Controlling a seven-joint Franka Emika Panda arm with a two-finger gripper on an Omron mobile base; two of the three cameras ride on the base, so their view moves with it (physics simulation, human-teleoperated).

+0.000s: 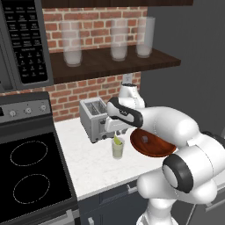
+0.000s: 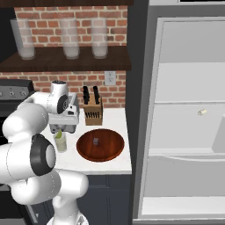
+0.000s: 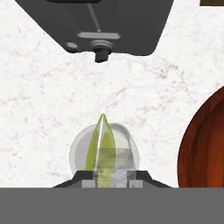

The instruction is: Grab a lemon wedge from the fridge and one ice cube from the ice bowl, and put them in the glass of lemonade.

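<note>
My gripper [image 1: 115,133] hangs just above the glass of lemonade [image 1: 117,150], shut on an ice cube [image 1: 117,140]. In the hand view the see-through ice cube is between my fingertips [image 3: 89,176], right over the round mouth of the glass of lemonade [image 3: 124,153]. The yellow-green lemon wedge's lower end is inside the glass, below the rim. Right of the glass sits the reddish-brown ice bowl [image 1: 154,148] with one grey ice cube [image 1: 145,139] in it. The fridge [image 2: 184,79] stands open at the right, its pale shelves showing.
A grey toaster [image 1: 93,118] stands close behind the glass, against the brick wall. A knife block [image 2: 92,112] is behind the ice bowl [image 2: 100,151]. A stove [image 1: 30,171] borders the counter on the left. A small pale piece [image 2: 202,112] lies on a fridge shelf.
</note>
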